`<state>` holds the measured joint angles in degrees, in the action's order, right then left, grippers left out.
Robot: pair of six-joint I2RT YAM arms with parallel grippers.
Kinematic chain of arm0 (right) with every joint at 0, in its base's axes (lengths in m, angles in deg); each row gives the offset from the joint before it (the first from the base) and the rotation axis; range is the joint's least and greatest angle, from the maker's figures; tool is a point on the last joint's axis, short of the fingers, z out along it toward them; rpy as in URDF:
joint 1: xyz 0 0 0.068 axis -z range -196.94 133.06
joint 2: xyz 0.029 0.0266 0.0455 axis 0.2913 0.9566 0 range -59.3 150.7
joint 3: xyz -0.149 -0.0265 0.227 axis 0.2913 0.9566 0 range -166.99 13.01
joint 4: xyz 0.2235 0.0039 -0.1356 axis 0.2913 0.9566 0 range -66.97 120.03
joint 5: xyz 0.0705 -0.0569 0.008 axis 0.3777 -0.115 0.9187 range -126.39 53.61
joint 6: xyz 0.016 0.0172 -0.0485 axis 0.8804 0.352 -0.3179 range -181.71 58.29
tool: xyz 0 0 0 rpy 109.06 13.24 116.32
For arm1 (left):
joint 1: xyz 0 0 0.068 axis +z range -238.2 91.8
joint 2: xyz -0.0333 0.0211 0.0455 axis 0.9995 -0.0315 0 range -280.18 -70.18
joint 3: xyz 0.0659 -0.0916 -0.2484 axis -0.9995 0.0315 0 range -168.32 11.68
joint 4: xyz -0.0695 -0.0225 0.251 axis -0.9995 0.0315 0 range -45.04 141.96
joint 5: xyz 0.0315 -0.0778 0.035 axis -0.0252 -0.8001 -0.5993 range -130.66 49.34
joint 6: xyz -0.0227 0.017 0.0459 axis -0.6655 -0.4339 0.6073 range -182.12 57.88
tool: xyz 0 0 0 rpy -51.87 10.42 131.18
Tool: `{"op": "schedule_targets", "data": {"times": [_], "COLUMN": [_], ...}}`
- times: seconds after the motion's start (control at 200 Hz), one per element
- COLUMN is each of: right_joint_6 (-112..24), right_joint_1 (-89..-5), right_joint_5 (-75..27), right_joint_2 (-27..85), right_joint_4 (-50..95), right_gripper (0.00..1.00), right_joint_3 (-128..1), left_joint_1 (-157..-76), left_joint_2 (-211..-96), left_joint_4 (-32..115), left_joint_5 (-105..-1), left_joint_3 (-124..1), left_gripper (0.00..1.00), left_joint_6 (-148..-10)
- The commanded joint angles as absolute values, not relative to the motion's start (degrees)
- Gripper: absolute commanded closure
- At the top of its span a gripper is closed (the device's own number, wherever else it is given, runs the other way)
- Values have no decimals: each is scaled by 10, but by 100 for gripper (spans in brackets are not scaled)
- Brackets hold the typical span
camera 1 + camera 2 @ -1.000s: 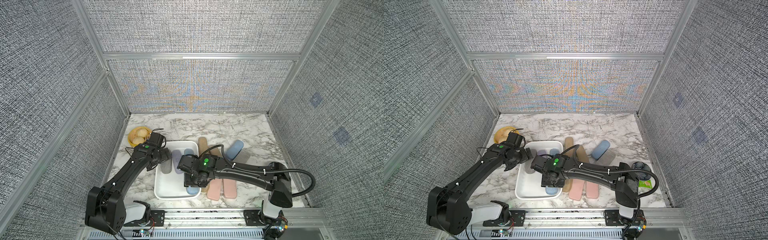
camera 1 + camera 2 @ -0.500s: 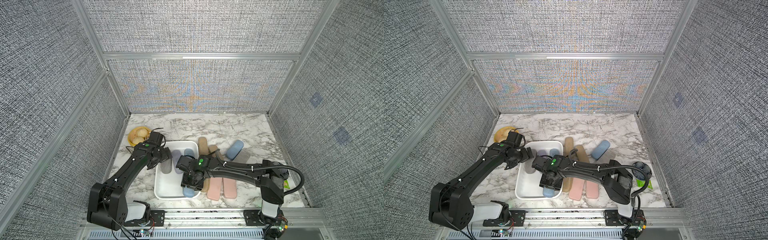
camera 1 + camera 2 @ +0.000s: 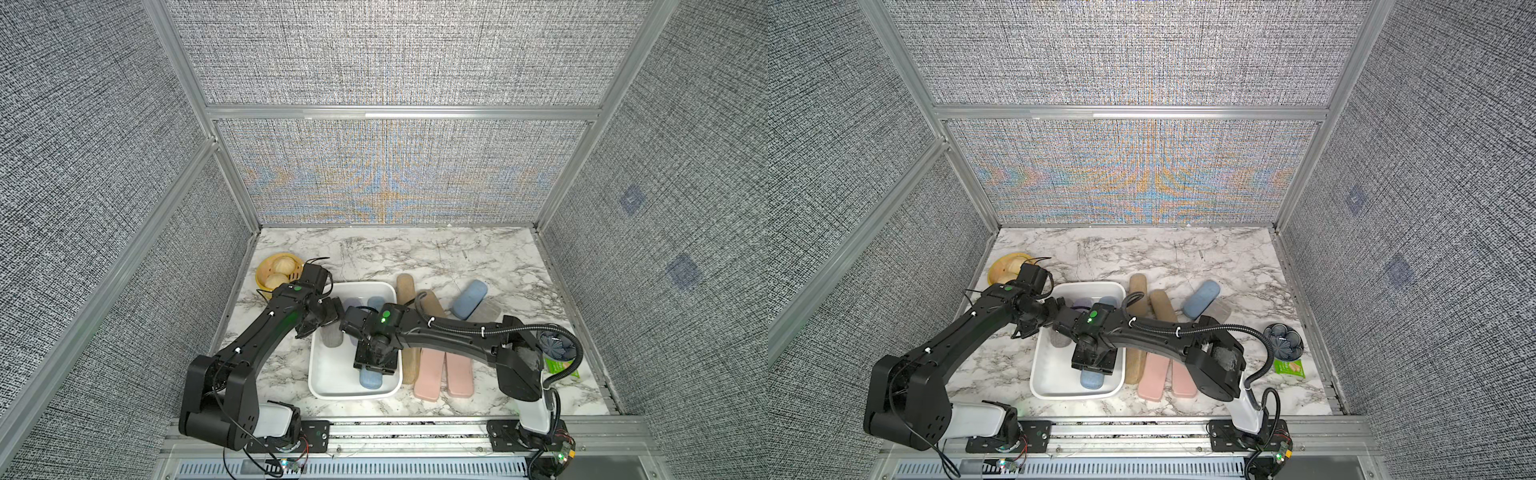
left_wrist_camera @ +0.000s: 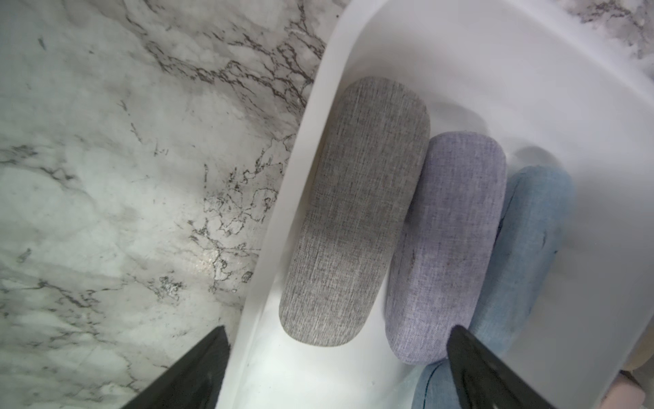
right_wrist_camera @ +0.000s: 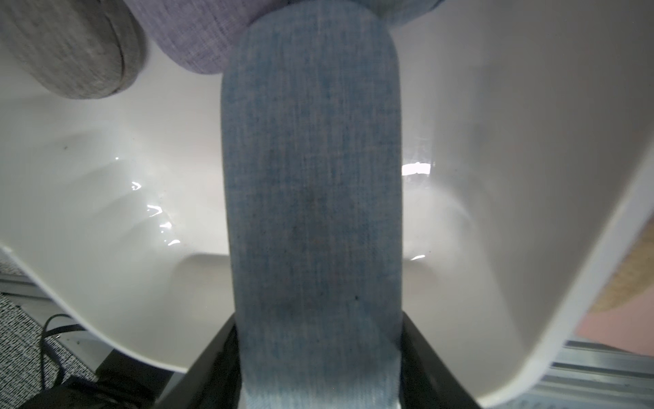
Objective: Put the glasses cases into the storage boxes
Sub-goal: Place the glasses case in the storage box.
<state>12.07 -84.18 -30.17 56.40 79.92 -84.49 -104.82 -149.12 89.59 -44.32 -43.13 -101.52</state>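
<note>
Grey woven walls (image 3: pixel 374 54) surround the marble tabletop (image 3: pixel 415 257) and white tray (image 3: pixel 332 368).

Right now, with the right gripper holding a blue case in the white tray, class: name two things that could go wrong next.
1. The blue case in the right gripper overlaps the lilac case at its far end. Released here, it may land tilted on it instead of flat in the white tray.
2. The open left gripper straddles the tray wall beside the grey case; lowering could strike the rim.
</note>
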Motion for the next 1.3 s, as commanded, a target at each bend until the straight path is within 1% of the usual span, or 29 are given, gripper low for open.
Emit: {"op": "schedule_targets", "data": {"times": [0.0, 0.185, 0.43, 0.71, 0.855, 0.885, 0.975, 1.055, 1.166, 1.296], "right_joint_6": [110, 107, 89, 63, 55, 55, 55, 54, 50, 50], "right_joint_1": [-840, -846, -848, -847, -845, -845, -845, -844, -844, -845], "right_joint_5": [-332, -328, -355, -360, -360, -362, -361, -361, -359, -366], "right_joint_2": [572, 569, 566, 600, 614, 615, 615, 612, 608, 593], "right_joint_4": [835, 832, 853, 829, 840, 844, 848, 852, 857, 866], "right_gripper": [45, 45, 44, 44, 44, 43, 34, 29, 26, 25], "right_joint_3": [-855, -857, -853, -850, -862, -864, -862, -866, -870, -873], "left_joint_1": [-1046, -1046, -1046, -1047, -1046, -1046, -1046, -1046, -1046, -1046], "left_joint_2": [-1490, -1482, -1480, -1477, -1476, -1475, -1475, -1478, -1480, -1483], "left_joint_4": [897, 909, 917, 921, 923, 922, 922, 922, 920, 925], "left_joint_5": [-450, -435, -424, -424, -431, -432, -432, -435, -436, -435], "left_joint_3": [-436, -439, -443, -440, -438, -437, -435, -434, -434, -439], "left_gripper": [4, 4, 4, 4, 5, 5, 5, 6, 6, 7], "left_joint_6": [-1006, -999, -996, -995, -995, -995, -994, -994, -992, -988]}}
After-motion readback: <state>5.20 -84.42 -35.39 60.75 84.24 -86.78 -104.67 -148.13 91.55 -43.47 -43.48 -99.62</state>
